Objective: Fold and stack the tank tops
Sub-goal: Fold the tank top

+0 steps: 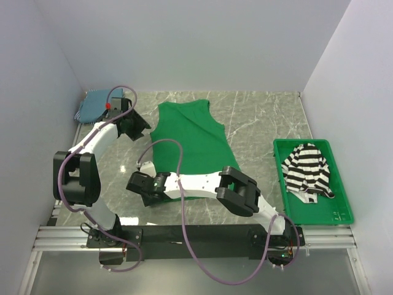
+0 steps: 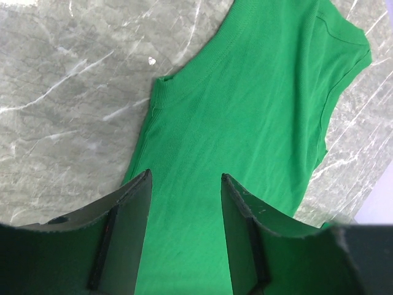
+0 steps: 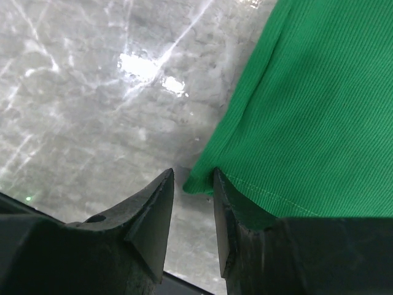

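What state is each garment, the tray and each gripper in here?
green tank top: unfolded, spread flat.
striped tank top: crumpled, lying in the tray.
teal tank tops: folded, far-left corner.
tray: holds only the striped tank top.
left gripper: fingers open above the green tank top.
right gripper: fingers narrowly open at the green tank top's hem corner.

We record the plain tank top as bright green, the striped tank top as black-and-white horizontal bands, and the folded tops as teal-blue. Tray: green. Worktop: grey marble pattern, white veins.
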Robot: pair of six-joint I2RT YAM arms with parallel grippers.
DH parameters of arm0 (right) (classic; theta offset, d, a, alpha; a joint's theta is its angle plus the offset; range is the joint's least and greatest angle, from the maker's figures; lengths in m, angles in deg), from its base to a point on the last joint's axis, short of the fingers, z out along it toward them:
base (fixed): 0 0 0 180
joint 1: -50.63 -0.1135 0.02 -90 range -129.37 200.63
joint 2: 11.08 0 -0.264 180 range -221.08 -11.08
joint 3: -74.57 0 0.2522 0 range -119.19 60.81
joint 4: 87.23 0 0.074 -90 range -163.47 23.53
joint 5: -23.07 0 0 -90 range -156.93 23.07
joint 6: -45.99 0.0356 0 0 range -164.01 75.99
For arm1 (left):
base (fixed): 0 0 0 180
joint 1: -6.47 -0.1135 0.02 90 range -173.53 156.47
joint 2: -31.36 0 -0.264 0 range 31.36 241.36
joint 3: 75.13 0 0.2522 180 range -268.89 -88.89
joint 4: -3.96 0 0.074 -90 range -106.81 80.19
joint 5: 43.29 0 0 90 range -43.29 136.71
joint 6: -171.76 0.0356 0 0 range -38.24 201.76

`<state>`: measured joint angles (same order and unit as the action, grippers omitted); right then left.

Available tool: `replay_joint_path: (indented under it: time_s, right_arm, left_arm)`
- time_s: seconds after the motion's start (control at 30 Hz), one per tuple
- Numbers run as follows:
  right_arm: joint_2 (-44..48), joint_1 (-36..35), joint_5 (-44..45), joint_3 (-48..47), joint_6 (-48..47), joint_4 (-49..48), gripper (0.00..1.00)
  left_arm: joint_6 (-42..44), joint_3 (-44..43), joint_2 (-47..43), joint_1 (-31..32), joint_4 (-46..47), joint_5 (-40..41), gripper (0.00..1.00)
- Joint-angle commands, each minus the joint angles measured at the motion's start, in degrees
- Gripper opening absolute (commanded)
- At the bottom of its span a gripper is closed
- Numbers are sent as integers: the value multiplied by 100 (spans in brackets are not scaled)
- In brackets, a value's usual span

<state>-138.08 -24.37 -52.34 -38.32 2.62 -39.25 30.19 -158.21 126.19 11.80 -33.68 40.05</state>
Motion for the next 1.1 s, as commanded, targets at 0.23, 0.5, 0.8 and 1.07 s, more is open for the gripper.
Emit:
replay_joint_path:
  time_s: [0.23,0.5,0.8,1.07]
  right_arm:
    - [236,-6,457,191,-57,138,15]
    - [1668,29,-122,1729,-234,-494,2]
    - [2364,47,-501,2513,-163,-706,0]
    - [2478,100,-492,2530,-137,-662,0]
  left_arm:
    - [-72,331,-131,-5,384,-126,54]
    - [-318,1209,-333,4,1042,-362,57]
    - [-310,1501,-35,13,1640,-372,63]
    - [-116,1193,686,92,1904,-381,52]
